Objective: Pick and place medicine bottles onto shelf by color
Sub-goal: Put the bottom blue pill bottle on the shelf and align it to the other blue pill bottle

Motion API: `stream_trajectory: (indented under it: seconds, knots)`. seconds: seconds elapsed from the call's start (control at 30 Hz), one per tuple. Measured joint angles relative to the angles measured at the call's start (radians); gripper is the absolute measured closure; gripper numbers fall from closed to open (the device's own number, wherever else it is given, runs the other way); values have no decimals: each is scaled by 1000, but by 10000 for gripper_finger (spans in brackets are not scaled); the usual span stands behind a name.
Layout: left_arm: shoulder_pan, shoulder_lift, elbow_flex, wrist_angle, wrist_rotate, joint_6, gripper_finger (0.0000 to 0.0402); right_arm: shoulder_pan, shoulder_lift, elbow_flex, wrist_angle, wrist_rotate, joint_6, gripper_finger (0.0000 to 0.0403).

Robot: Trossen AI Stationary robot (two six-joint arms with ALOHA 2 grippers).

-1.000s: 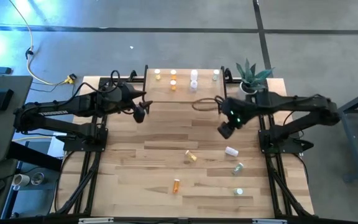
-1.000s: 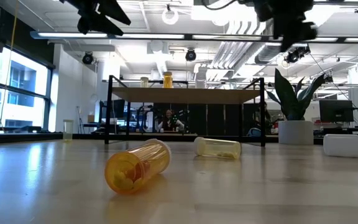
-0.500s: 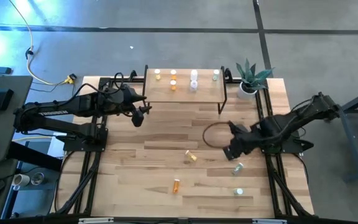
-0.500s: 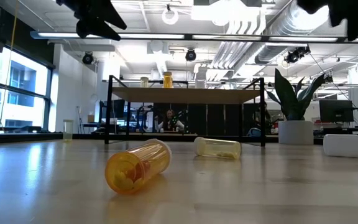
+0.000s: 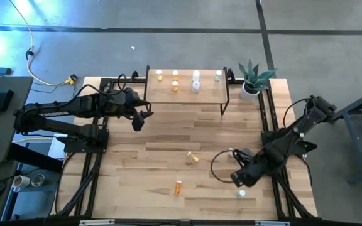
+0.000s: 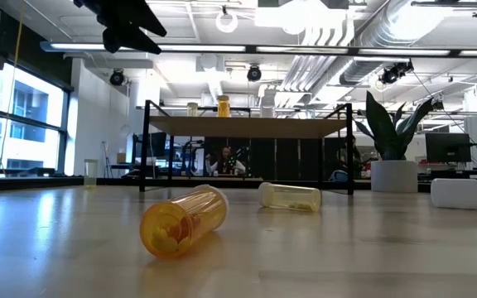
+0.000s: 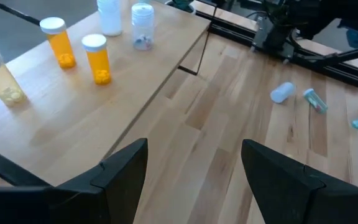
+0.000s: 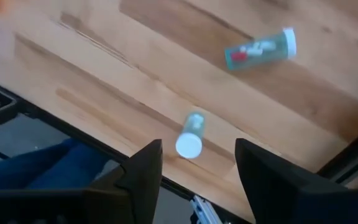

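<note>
Hovering my right gripper (image 8: pixel 194 171), dark fingers spread, over a clear greenish cylindrical bottle (image 8: pixel 191 135) standing on the wood-grain counter (image 5: pixel 162 150); left gripper (image 7: pixel 194 165) fingers spread too.

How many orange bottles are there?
3. Two orange bottles stand on the shelf, one behind the other. A third lies on the table. None seems hidden.

overhead, table-level, two wrist cameras
</note>
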Motion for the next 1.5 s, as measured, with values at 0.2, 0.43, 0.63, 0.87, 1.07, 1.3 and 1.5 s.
stream_trajectory:
  seconds: [0.2,0.43,0.63,0.87,1.07,1.3,1.5]
  knots:
    - [0,0,0,0,0,-3,154,73,64,0,13,0,79,201]
    - [0,0,0,0,-1,-36,154,112,119,0,78,0,84,201]
    - [0,0,0,0,-1,-79,154,142,175,0,139,38,92,201]
    - [0,0,0,-1,-2,-101,154,167,248,0,142,38,111,201]
    - [0,0,0,-16,-2,-107,154,168,280,1,147,42,109,201]
    - [0,0,0,-16,-3,-108,154,170,306,2,160,58,107,201]
    - [0,0,0,-18,-3,-108,154,180,327,2,172,52,108,201]
